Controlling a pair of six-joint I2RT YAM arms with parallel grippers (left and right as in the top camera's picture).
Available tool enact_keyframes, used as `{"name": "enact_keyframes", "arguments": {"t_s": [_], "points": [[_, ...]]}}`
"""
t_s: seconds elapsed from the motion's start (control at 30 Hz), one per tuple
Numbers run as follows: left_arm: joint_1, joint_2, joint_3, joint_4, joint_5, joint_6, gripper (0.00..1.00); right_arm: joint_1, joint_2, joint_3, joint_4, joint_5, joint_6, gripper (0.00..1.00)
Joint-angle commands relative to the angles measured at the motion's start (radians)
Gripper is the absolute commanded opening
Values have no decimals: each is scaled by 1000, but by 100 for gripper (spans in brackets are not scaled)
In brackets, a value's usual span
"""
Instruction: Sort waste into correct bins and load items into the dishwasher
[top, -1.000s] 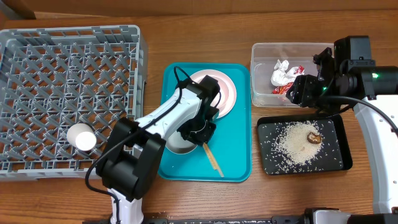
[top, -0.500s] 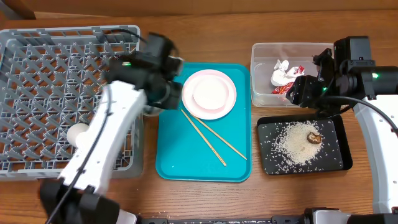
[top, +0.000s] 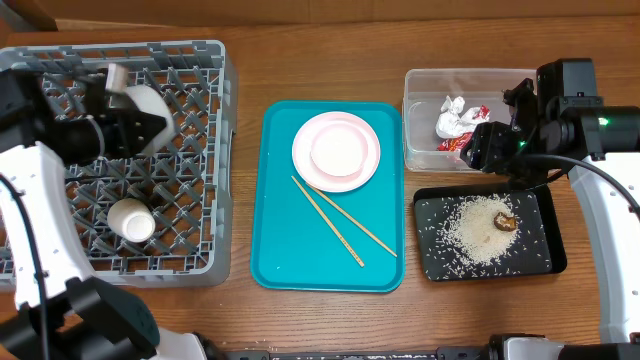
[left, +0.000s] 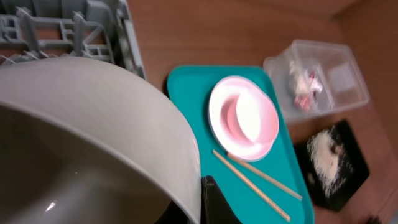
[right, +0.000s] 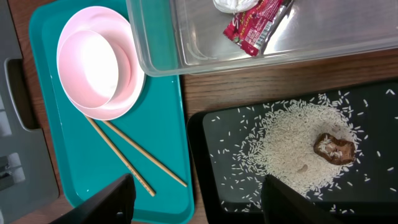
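Bowl (top: 146, 103) pinched at rim in left gripper (top: 128, 125), tipped on edge over dish rack (top: 226, 110). Free cells lie straight below; small cup (top: 132, 220) sits nearer front. Right gripper (right: 198, 182) spread, empty, well apart by black tray (right: 373, 112).

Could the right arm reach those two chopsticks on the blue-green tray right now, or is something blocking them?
Probably yes. The chopsticks lie uncovered on the teal tray, the right gripper is open and empty nearby, and the left gripper holds the bowl over the rack.
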Motion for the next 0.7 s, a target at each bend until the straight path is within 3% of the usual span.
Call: {"name": "enact_keyframes", "arguments": {"t_s": [0.0, 0.3, 0.57, 0.67], "points": [[41, 73, 11, 23, 188, 73, 4, 2, -6, 9, 3, 4, -1, 66], [63, 259, 11, 120, 307, 87, 4, 2, -6, 9, -3, 5, -1, 66], [108, 371, 10, 130, 301, 87, 23, 2, -6, 9, -3, 4, -1, 66], [138, 394, 10, 91, 283, 90, 20, 2, -6, 9, -3, 4, -1, 66]]}}
